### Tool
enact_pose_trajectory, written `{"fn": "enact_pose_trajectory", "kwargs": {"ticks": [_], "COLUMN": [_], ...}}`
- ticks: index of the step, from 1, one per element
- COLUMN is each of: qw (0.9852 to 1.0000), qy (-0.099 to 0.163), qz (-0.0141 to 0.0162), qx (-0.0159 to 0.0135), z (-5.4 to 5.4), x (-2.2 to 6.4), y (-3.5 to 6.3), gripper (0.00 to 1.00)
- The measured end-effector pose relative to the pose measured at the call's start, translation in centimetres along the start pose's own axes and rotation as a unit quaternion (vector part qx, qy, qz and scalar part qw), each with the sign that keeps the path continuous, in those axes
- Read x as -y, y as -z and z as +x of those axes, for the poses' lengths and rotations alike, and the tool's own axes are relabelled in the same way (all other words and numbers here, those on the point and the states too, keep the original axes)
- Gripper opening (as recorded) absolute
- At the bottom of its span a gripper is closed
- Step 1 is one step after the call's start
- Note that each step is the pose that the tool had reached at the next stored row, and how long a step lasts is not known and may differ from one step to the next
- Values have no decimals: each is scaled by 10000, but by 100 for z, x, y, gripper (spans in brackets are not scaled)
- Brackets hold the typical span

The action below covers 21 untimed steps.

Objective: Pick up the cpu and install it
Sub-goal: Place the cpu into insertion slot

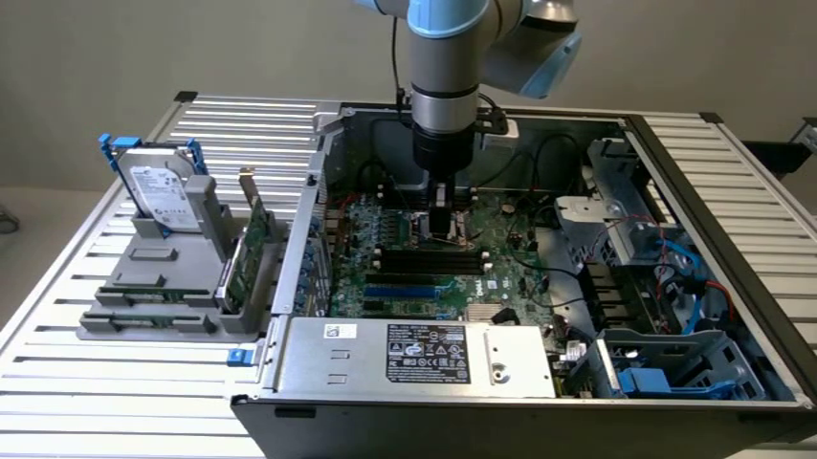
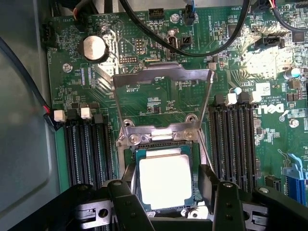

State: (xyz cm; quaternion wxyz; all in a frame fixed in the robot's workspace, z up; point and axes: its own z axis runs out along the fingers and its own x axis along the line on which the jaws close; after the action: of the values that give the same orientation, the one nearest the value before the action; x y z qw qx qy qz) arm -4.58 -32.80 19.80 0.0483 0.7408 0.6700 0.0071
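Wrist view — open gripper (image 2: 166,192) straddles the cpu (image 2: 165,179).

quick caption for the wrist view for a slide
Open pincer straddling the cpu, which sits in the motherboard socket with the load plate raised.

Silver-grey tubular arm (image 1: 445,57) with pale blue joint caps; black wrist section below, black cable alongside. Black gripper (image 2: 168,202) fingers (image 2: 126,204) (round screw heads visible).
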Motion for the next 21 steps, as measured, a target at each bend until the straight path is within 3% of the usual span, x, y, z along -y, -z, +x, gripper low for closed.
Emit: {"fn": "enact_pose_trajectory", "kwargs": {"ticks": [21], "qw": [10000], "qy": [1], "qz": [-1], "qx": [11], "z": [-1], "x": [-2], "y": [26], "gripper": [62]}}
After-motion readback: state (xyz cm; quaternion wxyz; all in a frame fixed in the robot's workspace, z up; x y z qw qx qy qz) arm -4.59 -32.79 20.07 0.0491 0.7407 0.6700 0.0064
